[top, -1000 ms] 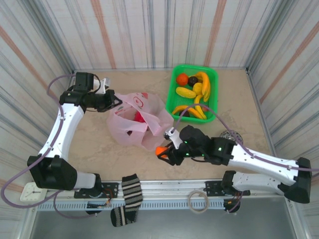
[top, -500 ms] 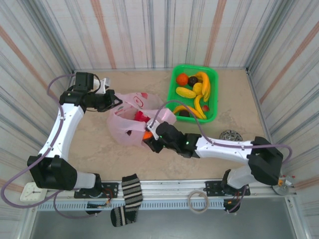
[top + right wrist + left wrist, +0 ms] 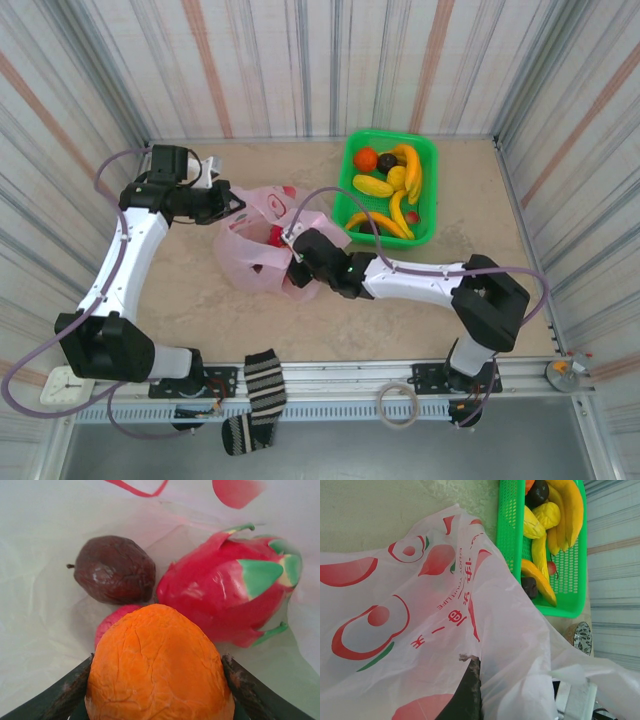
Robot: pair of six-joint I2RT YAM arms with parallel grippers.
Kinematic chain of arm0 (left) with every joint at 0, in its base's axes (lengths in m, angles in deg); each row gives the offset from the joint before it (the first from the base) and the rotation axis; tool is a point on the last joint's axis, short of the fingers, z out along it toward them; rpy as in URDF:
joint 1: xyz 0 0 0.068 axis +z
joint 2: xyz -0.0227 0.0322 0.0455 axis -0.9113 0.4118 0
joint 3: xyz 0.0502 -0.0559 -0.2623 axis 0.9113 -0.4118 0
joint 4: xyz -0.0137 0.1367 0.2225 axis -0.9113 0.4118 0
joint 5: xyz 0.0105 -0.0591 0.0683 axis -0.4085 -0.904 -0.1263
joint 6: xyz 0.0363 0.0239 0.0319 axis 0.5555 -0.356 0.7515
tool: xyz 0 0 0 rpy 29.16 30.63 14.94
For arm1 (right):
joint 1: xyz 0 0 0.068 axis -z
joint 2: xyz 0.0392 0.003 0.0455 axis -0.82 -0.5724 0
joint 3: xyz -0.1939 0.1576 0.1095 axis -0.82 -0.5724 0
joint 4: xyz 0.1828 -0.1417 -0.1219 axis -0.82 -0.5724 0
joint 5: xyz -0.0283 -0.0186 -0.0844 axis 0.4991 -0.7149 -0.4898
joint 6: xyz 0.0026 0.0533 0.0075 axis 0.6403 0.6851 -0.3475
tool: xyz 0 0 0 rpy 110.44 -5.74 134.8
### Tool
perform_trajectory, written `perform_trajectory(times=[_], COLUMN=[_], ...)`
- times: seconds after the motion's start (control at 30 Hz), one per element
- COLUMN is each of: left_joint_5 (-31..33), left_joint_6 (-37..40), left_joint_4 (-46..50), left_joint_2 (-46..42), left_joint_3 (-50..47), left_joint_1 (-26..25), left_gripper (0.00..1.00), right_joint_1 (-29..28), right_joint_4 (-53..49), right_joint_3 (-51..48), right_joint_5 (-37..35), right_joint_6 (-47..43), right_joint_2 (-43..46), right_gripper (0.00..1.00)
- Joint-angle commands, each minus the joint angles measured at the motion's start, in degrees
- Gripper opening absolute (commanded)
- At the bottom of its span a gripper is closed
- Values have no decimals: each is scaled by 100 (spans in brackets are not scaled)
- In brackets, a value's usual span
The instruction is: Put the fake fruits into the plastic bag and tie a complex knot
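Observation:
The pink plastic bag (image 3: 255,250) lies open on the table left of centre. My left gripper (image 3: 230,205) is shut on the bag's upper edge and holds it up; its dark finger (image 3: 471,685) shows with pink film (image 3: 420,605) draped over it. My right gripper (image 3: 293,265) reaches into the bag's mouth, shut on an orange fruit (image 3: 157,665) that its two fingers press from both sides. On the bag's floor just beyond lie a dark purple fruit (image 3: 114,569), a red dragon fruit (image 3: 225,595) and a small pink-red fruit (image 3: 111,624).
A green basket (image 3: 427,165) at the back right holds bananas (image 3: 408,170), an orange fruit and dark fruits; it also appears in the left wrist view (image 3: 507,525). A striped sock (image 3: 262,385) and a tape roll (image 3: 400,403) lie at the front rail. Striped walls close in three sides.
My right arm has swung left and forward, carrying the orange fruit from in front of the bag into its mouth. The left arm has kept still.

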Motion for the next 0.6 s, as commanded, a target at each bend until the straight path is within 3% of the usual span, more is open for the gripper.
perform_trajectory(times=[0.0, 0.3, 0.57], left_joint_5=[-87, -88, -80], left_joint_6=[98, 87, 87], left_joint_4=[1, 32, 47], left_joint_2=[10, 11, 2], left_joint_3=[64, 85, 114], left_joint_1=[46, 61, 58], left_gripper=[0, 0, 0], right_joint_1=[64, 108, 109], right_joint_4=[-311, -552, -631], right_joint_3=[135, 118, 118], right_joint_5=[52, 7, 25], right_joint_6=[214, 122, 87], right_joint_2=[10, 345, 569], right_gripper=[64, 77, 77])
